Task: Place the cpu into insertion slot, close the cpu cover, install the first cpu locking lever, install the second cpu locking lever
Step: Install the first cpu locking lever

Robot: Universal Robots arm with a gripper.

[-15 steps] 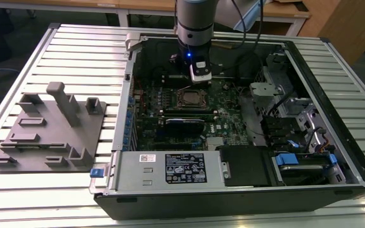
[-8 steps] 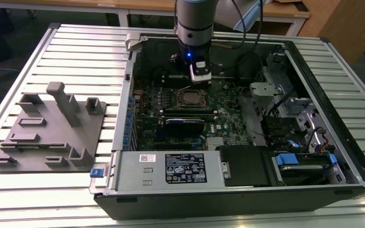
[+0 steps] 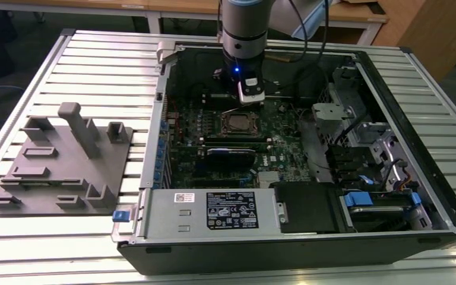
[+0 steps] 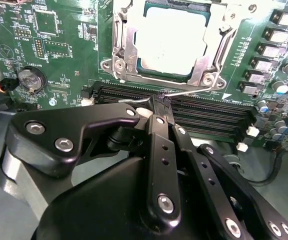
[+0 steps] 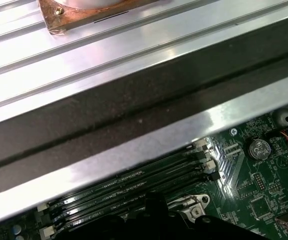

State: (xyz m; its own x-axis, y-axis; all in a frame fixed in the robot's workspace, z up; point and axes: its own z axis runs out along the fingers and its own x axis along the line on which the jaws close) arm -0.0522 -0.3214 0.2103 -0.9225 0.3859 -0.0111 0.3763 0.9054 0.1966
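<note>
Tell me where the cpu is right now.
In the second wrist view the cpu lies framed by its metal cover on the green board, beside the memory slots.

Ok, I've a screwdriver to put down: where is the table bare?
The table is bare behind the grey jig, at the exterior view's left of the computer case, and in front of the jig. Inside the case it is crowded; the pincer hangs by the socket.

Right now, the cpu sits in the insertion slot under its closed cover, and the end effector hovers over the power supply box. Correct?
No. The second wrist view shows the end effector at the locking lever beside the insertion slot; the cpu and closed cpu cover are right.
</note>
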